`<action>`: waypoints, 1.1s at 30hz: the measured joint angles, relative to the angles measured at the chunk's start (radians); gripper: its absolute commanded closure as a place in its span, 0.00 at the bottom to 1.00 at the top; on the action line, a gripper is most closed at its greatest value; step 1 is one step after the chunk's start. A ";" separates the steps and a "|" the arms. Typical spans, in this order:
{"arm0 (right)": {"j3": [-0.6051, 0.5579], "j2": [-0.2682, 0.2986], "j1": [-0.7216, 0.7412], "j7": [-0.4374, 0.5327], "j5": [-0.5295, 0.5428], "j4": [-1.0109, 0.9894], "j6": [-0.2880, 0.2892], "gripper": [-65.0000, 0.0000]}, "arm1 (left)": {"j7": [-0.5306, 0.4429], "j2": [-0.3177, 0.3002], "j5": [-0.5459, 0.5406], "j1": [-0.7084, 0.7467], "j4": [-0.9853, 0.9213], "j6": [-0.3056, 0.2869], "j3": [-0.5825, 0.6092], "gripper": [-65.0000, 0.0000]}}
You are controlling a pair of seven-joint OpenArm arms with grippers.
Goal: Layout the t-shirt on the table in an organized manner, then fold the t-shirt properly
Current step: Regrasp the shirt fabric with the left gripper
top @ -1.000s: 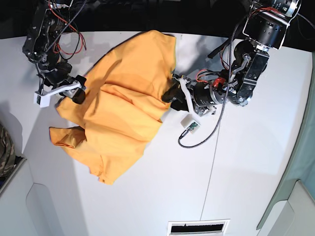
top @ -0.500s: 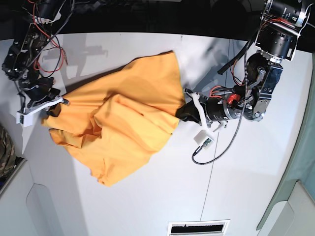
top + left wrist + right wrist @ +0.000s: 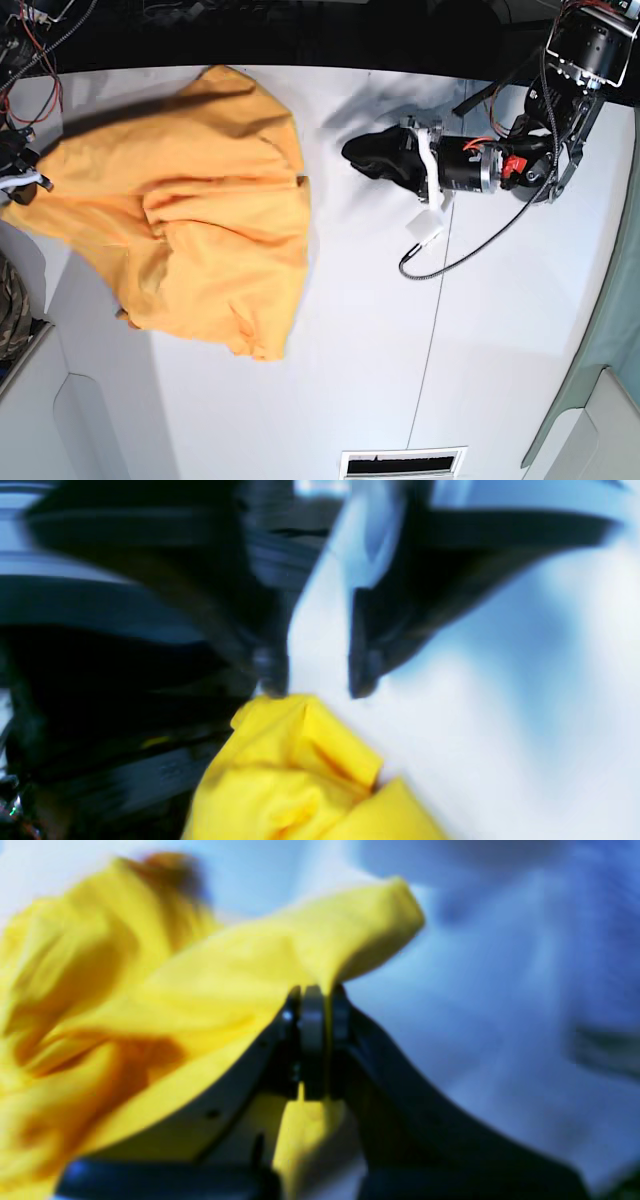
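Stretching sideways over the table's far right part, the left gripper hangs spread and empty, while the right gripper at the left edge pinches the t-shirt.

Right hand pinched closed on a fold of yellow t-shirt, cloth bunched toward nine o'clock, blurred white worktop behind

The t-shirt is seen as plain orange-yellow in the base view and as a brighter yellow, with darker orange shading in its folds, in both wrist views. The table is matte white, crossed by a thin dark seam line. The left gripper and the right gripper are shown in black, and a camouflage-patterned cloth is seen at the table's edge.
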 measured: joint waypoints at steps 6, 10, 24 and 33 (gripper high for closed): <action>0.027 -0.006 -0.066 0.000 0.082 -0.001 0.009 0.98 | -0.043 0.008 -0.052 0.016 0.010 0.000 -0.005 0.49; 0.026 -0.035 -0.086 -0.005 0.097 0.000 0.005 0.66 | -0.087 0.015 0.035 -0.003 0.036 0.001 -0.008 0.49; 0.025 -0.091 -0.082 -0.087 0.314 0.045 0.142 0.62 | -0.348 0.256 0.541 -0.211 -0.180 0.068 0.005 0.49; 0.025 -0.146 -0.085 -0.090 0.329 0.137 0.153 0.62 | -0.442 0.420 0.595 -0.341 -0.547 0.069 0.010 0.49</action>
